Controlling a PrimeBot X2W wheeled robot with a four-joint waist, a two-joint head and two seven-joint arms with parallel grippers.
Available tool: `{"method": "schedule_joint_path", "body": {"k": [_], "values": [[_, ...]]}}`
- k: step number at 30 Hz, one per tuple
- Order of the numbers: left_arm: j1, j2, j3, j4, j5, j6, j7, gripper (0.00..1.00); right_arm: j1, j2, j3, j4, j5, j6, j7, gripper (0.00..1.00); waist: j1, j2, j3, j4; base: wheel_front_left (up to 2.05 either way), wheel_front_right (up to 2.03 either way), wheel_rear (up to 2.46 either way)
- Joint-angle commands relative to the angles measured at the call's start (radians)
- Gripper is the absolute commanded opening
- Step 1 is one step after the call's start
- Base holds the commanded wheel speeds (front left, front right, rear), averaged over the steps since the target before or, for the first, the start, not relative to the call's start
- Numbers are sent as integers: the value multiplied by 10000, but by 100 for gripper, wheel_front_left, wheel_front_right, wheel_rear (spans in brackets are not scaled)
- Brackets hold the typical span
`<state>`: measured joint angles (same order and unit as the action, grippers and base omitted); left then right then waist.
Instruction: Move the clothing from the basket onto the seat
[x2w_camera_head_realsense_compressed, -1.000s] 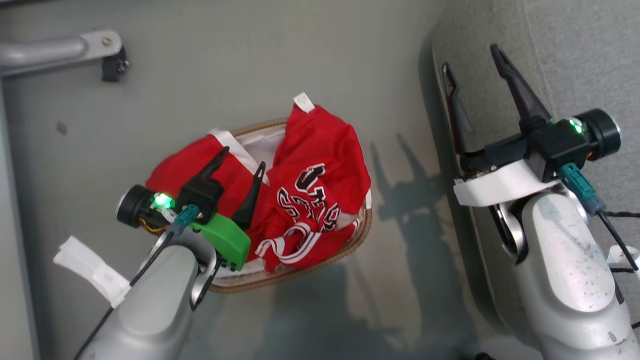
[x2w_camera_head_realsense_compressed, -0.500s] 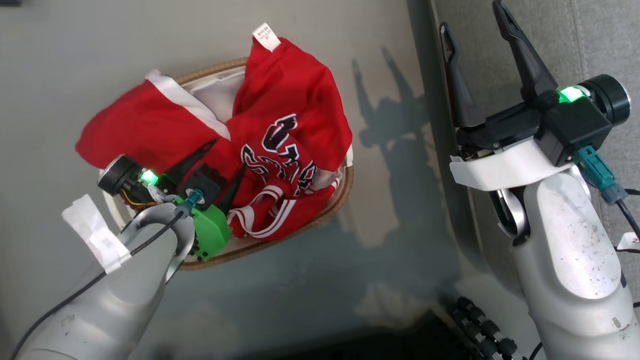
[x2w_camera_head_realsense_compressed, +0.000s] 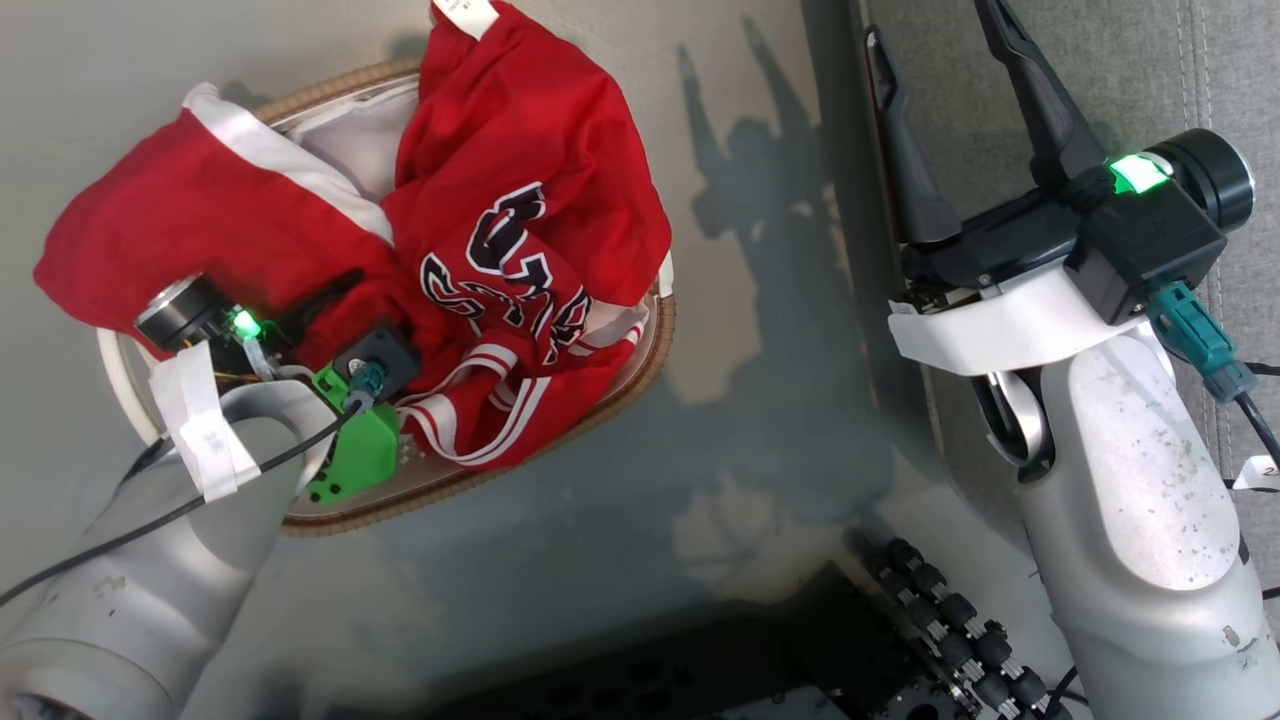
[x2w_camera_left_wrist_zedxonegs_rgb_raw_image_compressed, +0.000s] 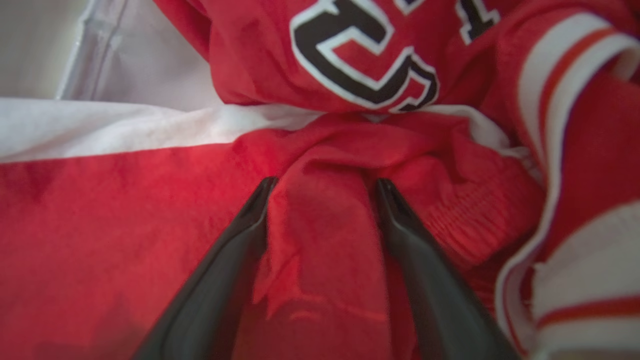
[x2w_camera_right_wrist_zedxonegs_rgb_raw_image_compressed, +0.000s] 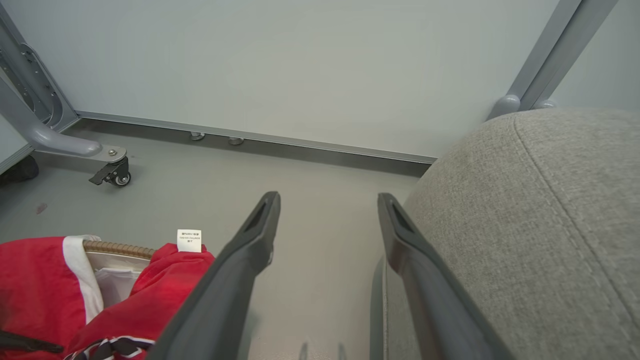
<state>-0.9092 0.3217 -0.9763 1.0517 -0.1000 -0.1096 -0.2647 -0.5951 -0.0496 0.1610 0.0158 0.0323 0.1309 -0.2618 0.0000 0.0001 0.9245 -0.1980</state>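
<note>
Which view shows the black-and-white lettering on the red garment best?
The head view: it shows the most of the lettering, running across the crumpled red garment in the basket. The left wrist view gives a close but cropped part; the right wrist view catches a sliver at its bottom edge.

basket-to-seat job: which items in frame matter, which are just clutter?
In the job:
clothing
basket
seat
left gripper, open astride a red fold
right gripper, open, by the seat's edge

Lying about:
caster wheel on a grey frame leg
white liner
floor
</note>
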Motion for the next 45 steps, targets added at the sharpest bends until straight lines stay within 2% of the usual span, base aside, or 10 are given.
{"method": "schedule_joint_path", "body": {"k": [1, 4, 5, 6, 10, 15, 24, 34, 45], "values": [[-305, -59, -130, 217, 185, 17, 5, 100, -93, -26, 31, -38, 45, -3, -48, 100, 0, -1, 94, -90, 0, 0, 0], [-420, -168, -129, 731, 60, -33, 5, 100, -53, -28, 118, -48, 62, -3, -48, 100, 0, -1, 91, -151, 0, 0, 0], [-444, -206, -96, 826, 8, -41, 5, 35, -39, -28, 146, -30, 61, -3, -48, 100, 0, -1, 62, -171, 0, 0, 0], [-457, -235, -25, 898, -94, -35, 3, 0, -22, -28, 149, -11, 66, -3, -48, 100, 0, -1, 26, -175, 0, 0, 0], [-111, -382, 262, 693, -486, 29, 5, 0, 116, -27, 147, 128, 95, -3, -48, 100, 0, -1, -382, -202, 0, 0, 0], [545, -232, 394, -88, -596, 113, 5, 0, 268, -27, 106, 506, 72, -3, -47, 100, 0, -1, -1257, -162, 0, 0, 0], [2239, -438, 1816, -1473, -1580, 790, 3, 0, 1012, -29, 206, 1420, 88, -3, -48, 100, 0, -1, -3553, 276, 0, 0, 0], [4493, -804, 3447, -3646, -1690, 1286, 3, 0, 2240, -43, 124, 2299, 256, -6, -48, 100, 0, -1, -6207, 894, 0, 0, 0], [6003, -1526, 5148, -5879, -1280, 1186, 4, 0, 3521, -38, 277, 3049, 105, -6, -48, 100, 0, -1, -8160, 1438, 0, 0, 0]]}}
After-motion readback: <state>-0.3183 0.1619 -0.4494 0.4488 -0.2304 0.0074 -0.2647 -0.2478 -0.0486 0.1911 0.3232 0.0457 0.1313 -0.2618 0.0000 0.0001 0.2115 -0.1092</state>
